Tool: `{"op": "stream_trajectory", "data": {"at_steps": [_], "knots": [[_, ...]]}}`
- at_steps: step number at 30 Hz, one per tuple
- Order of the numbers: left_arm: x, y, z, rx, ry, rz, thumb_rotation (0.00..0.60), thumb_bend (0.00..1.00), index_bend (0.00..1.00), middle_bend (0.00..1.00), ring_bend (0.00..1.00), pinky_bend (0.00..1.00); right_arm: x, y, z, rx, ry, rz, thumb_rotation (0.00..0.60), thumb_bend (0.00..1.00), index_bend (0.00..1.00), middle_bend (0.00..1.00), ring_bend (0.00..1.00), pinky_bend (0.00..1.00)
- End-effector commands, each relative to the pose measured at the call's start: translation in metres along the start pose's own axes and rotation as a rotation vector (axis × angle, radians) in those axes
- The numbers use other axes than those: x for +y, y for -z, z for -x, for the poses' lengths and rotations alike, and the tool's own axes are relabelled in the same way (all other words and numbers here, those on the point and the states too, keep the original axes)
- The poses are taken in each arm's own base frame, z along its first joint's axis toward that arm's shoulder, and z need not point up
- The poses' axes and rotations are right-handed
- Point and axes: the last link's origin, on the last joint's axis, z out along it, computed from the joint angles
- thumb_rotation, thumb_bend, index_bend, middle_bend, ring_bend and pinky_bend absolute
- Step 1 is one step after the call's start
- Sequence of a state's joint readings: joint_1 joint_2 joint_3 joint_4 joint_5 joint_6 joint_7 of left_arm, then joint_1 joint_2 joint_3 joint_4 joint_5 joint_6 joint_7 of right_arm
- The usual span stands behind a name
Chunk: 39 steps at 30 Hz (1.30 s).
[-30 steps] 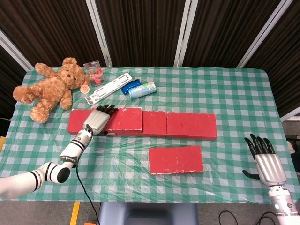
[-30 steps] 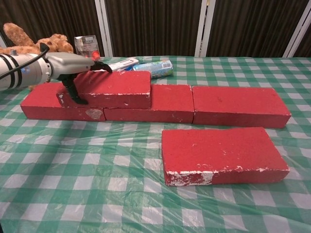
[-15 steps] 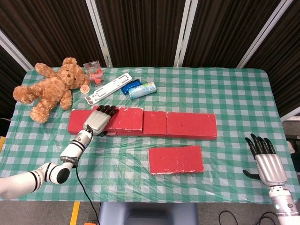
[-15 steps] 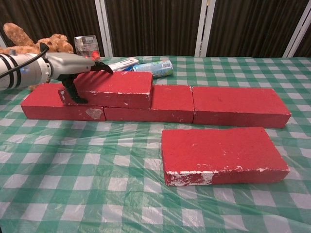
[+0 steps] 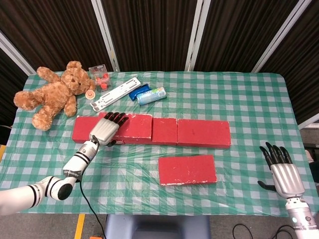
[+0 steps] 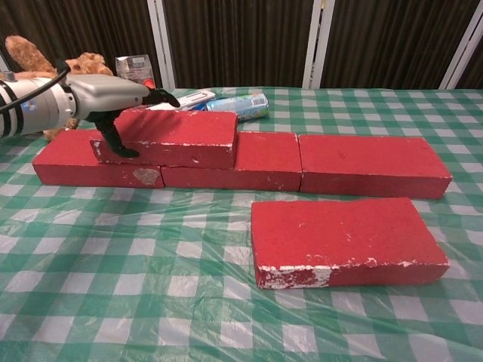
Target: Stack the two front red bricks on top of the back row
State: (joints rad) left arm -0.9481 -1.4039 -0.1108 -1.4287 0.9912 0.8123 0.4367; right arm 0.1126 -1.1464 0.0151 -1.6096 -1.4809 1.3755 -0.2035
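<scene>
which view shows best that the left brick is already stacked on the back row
The chest view: from the side, the stacked brick plainly sits above the back row, with the left hand over it. The head view, looking down, shows only its top, so its height is hard to judge.

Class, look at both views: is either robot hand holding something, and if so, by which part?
The left robot hand has let go of the stacked red brick. The right robot hand holds nothing.

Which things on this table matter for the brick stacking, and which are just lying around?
For the job:
stacked brick, released by the left hand
front brick
back row

Lying about:
teddy bear
white strip
blue packet
tube
clear box
</scene>
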Motion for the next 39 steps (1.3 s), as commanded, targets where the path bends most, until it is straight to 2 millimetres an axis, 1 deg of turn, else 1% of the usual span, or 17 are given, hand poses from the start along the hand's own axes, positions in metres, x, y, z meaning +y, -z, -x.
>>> {"op": "stream_trajectory", "data": {"at_steps": [1, 2, 4, 5, 7, 8, 10, 11, 14, 16, 17, 18, 21, 23, 29, 33, 39], "knots": [[-0.001, 0.020, -0.004, 0.043, -0.032, 0.005, 0.600, 0.28, 0.00, 0.00, 0.00, 0.09, -0.002, 0.001, 0.000, 0.000, -0.003, -0.013, 0.600, 0.09, 0.00, 0.00, 0.00, 0.00], [-0.002, 0.027, -0.004, 0.056, -0.040, 0.006, 0.600, 0.27, 0.00, 0.00, 0.00, 0.09, -0.003, 0.002, 0.000, 0.000, -0.004, -0.020, 0.600, 0.09, 0.00, 0.00, 0.00, 0.00], [-0.006, 0.054, 0.000, 0.081, -0.062, 0.001, 0.600, 0.27, 0.00, 0.00, 0.00, 0.09, -0.007, 0.004, 0.001, -0.009, -0.007, -0.050, 0.600, 0.09, 0.00, 0.00, 0.00, 0.00], [-0.010, 0.074, 0.004, 0.092, -0.065, -0.008, 0.600, 0.27, 0.00, 0.00, 0.00, 0.09, -0.010, 0.005, 0.003, -0.022, -0.020, -0.073, 0.600, 0.09, 0.00, 0.00, 0.00, 0.00], [-0.017, 0.103, 0.014, 0.103, -0.055, -0.026, 0.600, 0.27, 0.00, 0.00, 0.00, 0.08, -0.016, 0.006, 0.004, -0.039, -0.035, -0.112, 0.600, 0.09, 0.00, 0.00, 0.00, 0.00], [-0.023, 0.122, 0.023, 0.106, -0.042, -0.040, 0.600, 0.27, 0.00, 0.00, 0.00, 0.08, -0.020, 0.007, 0.005, -0.046, -0.042, -0.138, 0.600, 0.09, 0.00, 0.00, 0.00, 0.00], [-0.031, 0.150, 0.037, 0.110, -0.010, -0.060, 0.600, 0.27, 0.00, 0.00, 0.00, 0.07, -0.029, 0.006, 0.007, -0.057, -0.050, -0.179, 0.600, 0.09, 0.00, 0.00, 0.00, 0.00], [-0.034, 0.158, 0.041, 0.113, 0.000, -0.069, 0.600, 0.27, 0.00, 0.00, 0.00, 0.07, -0.032, 0.006, 0.008, -0.061, -0.052, -0.193, 0.600, 0.09, 0.00, 0.00, 0.00, 0.00], [-0.038, 0.171, 0.049, 0.120, 0.009, -0.080, 0.600, 0.28, 0.00, 0.00, 0.00, 0.06, -0.038, 0.006, 0.008, -0.069, -0.052, -0.214, 0.600, 0.09, 0.00, 0.00, 0.00, 0.00], [-0.047, 0.195, 0.067, 0.121, 0.029, -0.120, 0.600, 0.28, 0.00, 0.00, 0.00, 0.06, -0.052, 0.004, 0.009, -0.082, -0.044, -0.263, 0.600, 0.09, 0.00, 0.00, 0.00, 0.00], [-0.055, 0.218, 0.086, 0.098, 0.096, -0.180, 0.600, 0.28, 0.00, 0.00, 0.00, 0.06, -0.074, -0.001, 0.009, -0.096, -0.056, -0.331, 0.600, 0.09, 0.00, 0.00, 0.00, 0.00], [-0.060, 0.229, 0.095, 0.108, 0.136, -0.205, 0.600, 0.29, 0.00, 0.00, 0.00, 0.06, -0.084, -0.006, 0.009, -0.114, -0.059, -0.350, 0.600, 0.09, 0.00, 0.00, 0.00, 0.00], [-0.072, 0.241, 0.108, 0.147, 0.180, -0.251, 0.600, 0.29, 0.00, 0.00, 0.00, 0.06, -0.108, -0.021, 0.007, -0.167, -0.058, -0.382, 0.600, 0.09, 0.00, 0.00, 0.00, 0.00], [-0.077, 0.242, 0.108, 0.170, 0.159, -0.264, 0.600, 0.29, 0.00, 0.00, 0.00, 0.06, -0.124, -0.029, 0.007, -0.202, -0.051, -0.409, 0.600, 0.09, 0.00, 0.00, 0.00, 0.00], [-0.080, 0.245, 0.107, 0.191, 0.170, -0.267, 0.600, 0.29, 0.00, 0.00, 0.00, 0.06, -0.162, -0.048, 0.017, -0.238, -0.017, -0.436, 0.600, 0.09, 0.00, 0.00, 0.00, 0.00], [-0.082, 0.244, 0.106, 0.193, 0.176, -0.275, 0.600, 0.29, 0.00, 0.00, 0.00, 0.06, -0.177, -0.060, 0.024, -0.258, -0.023, -0.417, 0.600, 0.09, 0.00, 0.00, 0.00, 0.00], [-0.086, 0.243, 0.106, 0.178, 0.187, -0.280, 0.600, 0.29, 0.00, 0.00, 0.00, 0.06, -0.193, -0.077, 0.035, -0.302, -0.043, -0.389, 0.600, 0.09, 0.00, 0.00, 0.00, 0.00]]}}
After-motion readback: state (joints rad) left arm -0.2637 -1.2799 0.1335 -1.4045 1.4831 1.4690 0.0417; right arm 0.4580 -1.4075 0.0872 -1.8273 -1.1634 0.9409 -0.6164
